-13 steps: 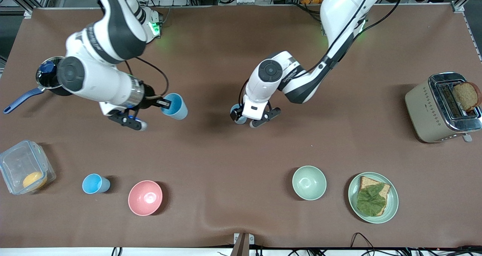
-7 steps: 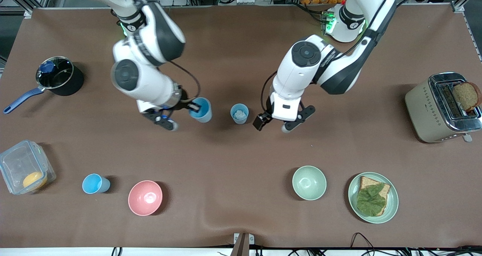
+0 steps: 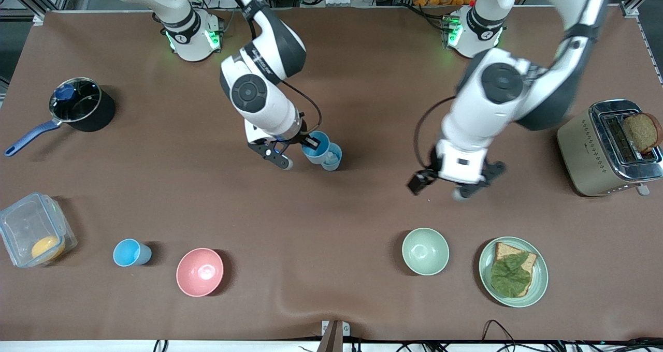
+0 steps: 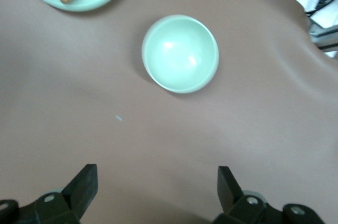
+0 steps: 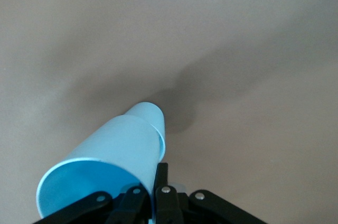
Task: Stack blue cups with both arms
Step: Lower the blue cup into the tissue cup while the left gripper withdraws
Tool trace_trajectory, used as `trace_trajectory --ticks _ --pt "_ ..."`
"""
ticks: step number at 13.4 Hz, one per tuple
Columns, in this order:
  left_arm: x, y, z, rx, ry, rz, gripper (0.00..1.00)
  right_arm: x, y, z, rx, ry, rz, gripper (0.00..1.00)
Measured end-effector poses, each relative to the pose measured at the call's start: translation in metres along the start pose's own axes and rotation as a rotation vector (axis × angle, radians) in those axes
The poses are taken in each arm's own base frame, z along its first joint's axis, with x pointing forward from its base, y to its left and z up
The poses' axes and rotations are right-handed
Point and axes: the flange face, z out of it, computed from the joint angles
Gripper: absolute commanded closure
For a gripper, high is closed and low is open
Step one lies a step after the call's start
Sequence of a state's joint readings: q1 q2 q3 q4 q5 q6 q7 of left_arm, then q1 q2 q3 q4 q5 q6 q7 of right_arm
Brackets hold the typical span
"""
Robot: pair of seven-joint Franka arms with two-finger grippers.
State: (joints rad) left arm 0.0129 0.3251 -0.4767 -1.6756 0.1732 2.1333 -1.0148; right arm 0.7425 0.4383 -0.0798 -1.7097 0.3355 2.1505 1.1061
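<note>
A brown cloth-covered table (image 3: 331, 212) filled the scene, rumpled near its front edge. The right gripper (image 3: 303, 147) hung over the middle of the table, its jaws clamped on the rim wall of a bright sky-blue cup (image 3: 316, 147), one finger inside and one outside; the right wrist view showed that cup (image 5: 105, 168) tilted in the grasp. Its base sat just over, perhaps touching, the duller grey-blue cup (image 3: 331, 157) standing upright on the cloth. A third blue cup (image 3: 130, 252) stood beside the pink bowl (image 3: 200, 272), nearer the front camera. The left gripper (image 3: 445, 184) hovered, jaws spread and empty, over bare cloth between the pale green bowl (image 3: 425, 251) and the toaster (image 3: 603, 147). The cups looked light, thin, stiff and smooth, likely to tip or skid if nudged, so a rim pinch suited them. Open cloth surrounded the pair; only the standing cup itself was close enough to knock.
</note>
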Motion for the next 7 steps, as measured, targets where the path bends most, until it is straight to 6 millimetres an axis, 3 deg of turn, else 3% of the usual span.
trace_trajectory --ticks 3,7 --pt "0.042 -0.041 -0.019 0.007 -0.035 0.1 0.0 -0.01 -0.004 0.022 -0.017 0.001 0.012 1.0" --pt "0.088 -0.092 -0.03 0.04 -0.06 0.226 0.0 -0.02 -0.008 0.03 -0.028 -0.001 0.009 1.0"
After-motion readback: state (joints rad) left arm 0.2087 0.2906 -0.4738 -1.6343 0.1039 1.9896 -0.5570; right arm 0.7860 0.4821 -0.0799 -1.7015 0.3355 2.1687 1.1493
